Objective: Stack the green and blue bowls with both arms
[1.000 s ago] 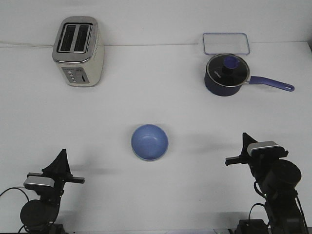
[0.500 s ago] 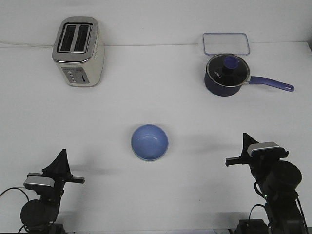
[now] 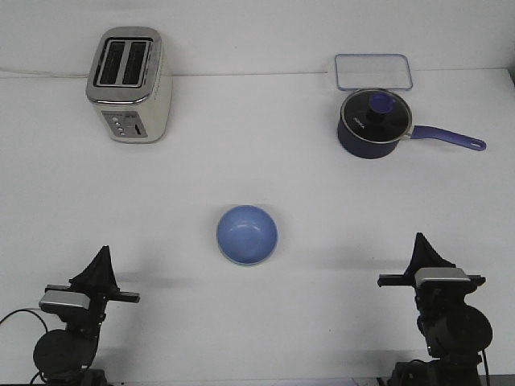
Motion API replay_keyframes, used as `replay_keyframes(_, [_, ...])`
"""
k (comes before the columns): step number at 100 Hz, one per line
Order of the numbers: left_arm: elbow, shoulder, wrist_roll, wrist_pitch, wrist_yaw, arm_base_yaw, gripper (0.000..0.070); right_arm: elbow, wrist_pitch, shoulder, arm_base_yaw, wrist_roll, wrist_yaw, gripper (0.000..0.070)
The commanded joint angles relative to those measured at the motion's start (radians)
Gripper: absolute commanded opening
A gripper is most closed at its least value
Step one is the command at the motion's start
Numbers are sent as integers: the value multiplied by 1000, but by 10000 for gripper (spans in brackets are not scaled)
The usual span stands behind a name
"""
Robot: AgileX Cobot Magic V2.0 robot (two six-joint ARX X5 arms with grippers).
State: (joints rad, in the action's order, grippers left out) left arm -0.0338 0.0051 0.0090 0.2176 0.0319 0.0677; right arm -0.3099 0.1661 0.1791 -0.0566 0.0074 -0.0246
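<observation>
We see the blue bowl (image 3: 247, 234) alone mid-frame, maybe hiding a green one, and both tools (image 3: 100, 265) (image 3: 423, 251) low, holding nothing, their gape unclear.

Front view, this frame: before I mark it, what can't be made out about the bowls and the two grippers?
- Blue bowl: whether a green bowl sits under it; seen from above, it hides anything beneath.
- Left gripper: open or shut, since its dark fingers overlap from this angle.
- Right gripper: the same.
- Both arm bases: cut off by the lower edge.
- Pot: its contents, hidden by its lid.
</observation>
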Motion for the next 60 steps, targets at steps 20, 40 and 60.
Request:
replay_keyframes(20, [20,-2,-2,12,1,-1,11,131,-17,-173,-23,30,0,3])
replay_keyframes(40, [20,-2,-2,12,1,-1,11,215,-101,-178,-20,31,-3,3])
replay_keyframes(60, [20,-2,-2,11,1,-1,11,298,-205,-178,-6,63,-3,3])
